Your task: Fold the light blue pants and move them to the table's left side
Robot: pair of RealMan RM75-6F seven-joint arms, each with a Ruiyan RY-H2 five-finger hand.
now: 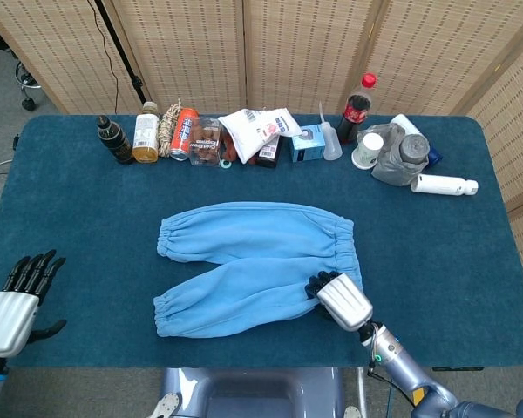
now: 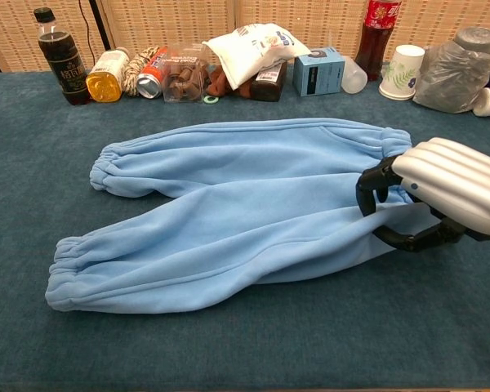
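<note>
The light blue pants (image 1: 244,261) (image 2: 245,212) lie flat in the middle of the dark blue table (image 1: 78,218), legs pointing left, waistband to the right. My right hand (image 1: 338,300) (image 2: 441,194) grips the waistband end of the near leg, fingers curled over the cloth and thumb hooked under its edge, which is bunched and slightly lifted. My left hand (image 1: 13,300) hovers over the table's front left corner, fingers spread, holding nothing; the chest view does not show it.
Along the far edge stand a dark bottle (image 1: 114,139), a yellow bottle (image 1: 146,132), an orange can (image 1: 184,133), snack packs (image 1: 260,131), a blue box (image 1: 307,143), a cola bottle (image 1: 357,106), a paper cup (image 1: 367,149), a grey bag (image 1: 399,157) and a white tube (image 1: 443,185).
</note>
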